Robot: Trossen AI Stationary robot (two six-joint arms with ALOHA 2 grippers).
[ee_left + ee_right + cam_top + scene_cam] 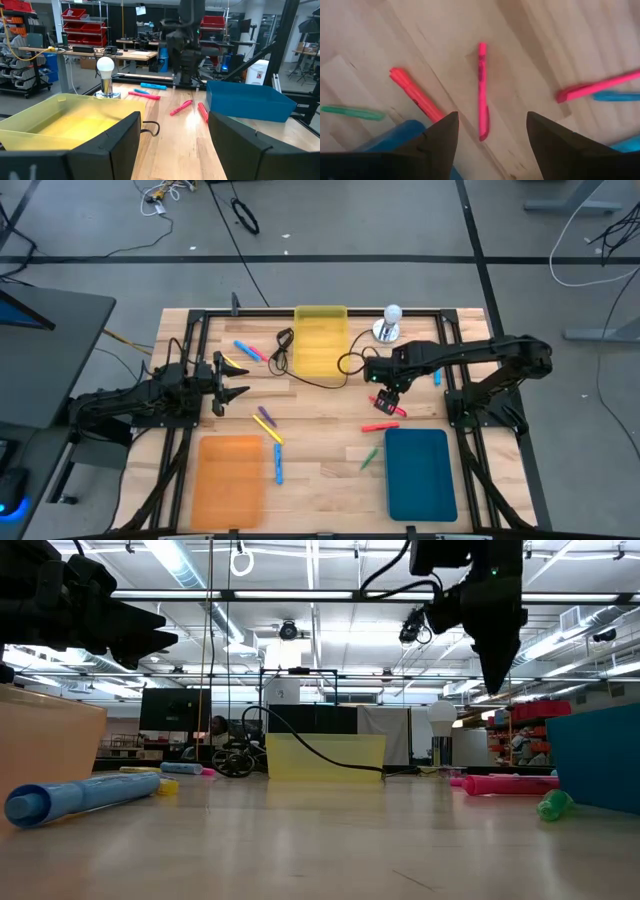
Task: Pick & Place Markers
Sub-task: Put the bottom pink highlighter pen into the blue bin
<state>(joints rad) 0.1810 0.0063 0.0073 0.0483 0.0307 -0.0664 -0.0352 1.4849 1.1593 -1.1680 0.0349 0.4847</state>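
I see right gripper (490,131) spread, empty above pink marker (482,90) | left gripper (232,380) spread near tabletop's (320,470) left edge

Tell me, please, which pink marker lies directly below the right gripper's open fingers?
The pink marker framed between the right gripper fingers; the red one lies aside, by the teal tray.

The table (320,460) is pale wood in jointed strips, smooth with a light sheen. The yellow tray (320,340) looks like translucent plastic; the orange tray (228,480) and teal tray (420,475) look matt and opaque. The markers (482,90) are smooth, slightly glossy plastic. At twelve o'clock, the white bulb (392,312) stands on a shiny metal base.
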